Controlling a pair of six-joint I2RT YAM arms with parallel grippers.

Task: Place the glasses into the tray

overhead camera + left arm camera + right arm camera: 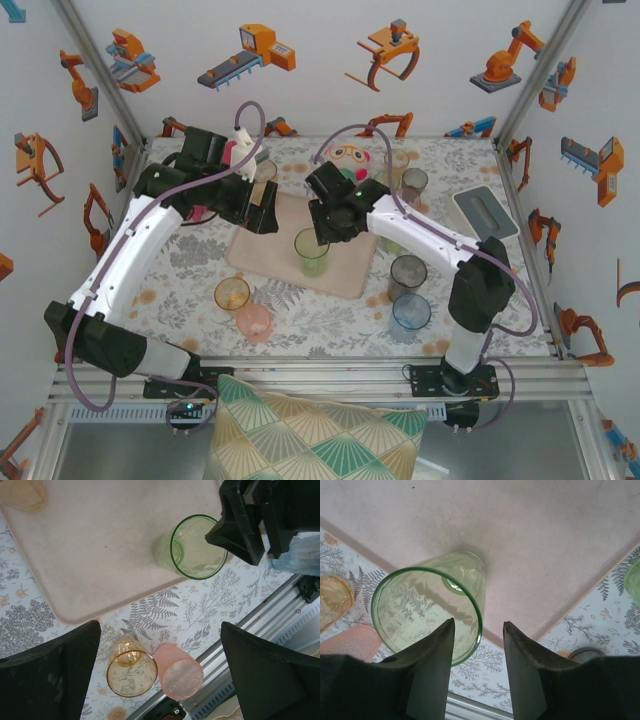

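Black fingers (432,675) of the right hand (479,625) are standing partly apart, one over the mouth of the green glass (427,605) and the other outside its wall. A gap is showing on each side of the rim, so this hand is gripping nothing.

The green glass is standing upright on the tray (545,540), close to the tray's near edge. In the top view the right hand (322,238) is hovering just above and behind the same glass (311,250), over the tray (265,250).

The left hand (161,627) is spread fully wide and is carrying nothing. It is hanging over the far-left corner of the tray (100,545), well to the left of the green glass (195,547).

An amber glass (232,294) and a pink glass (254,322) are resting side by side on the patterned surface (190,270), just near-left of the tray. A grey glass (408,272) and a blue glass (411,312) are standing on the surface to the right of the tray. A plush toy (348,160) is lying beyond the tray's far edge.
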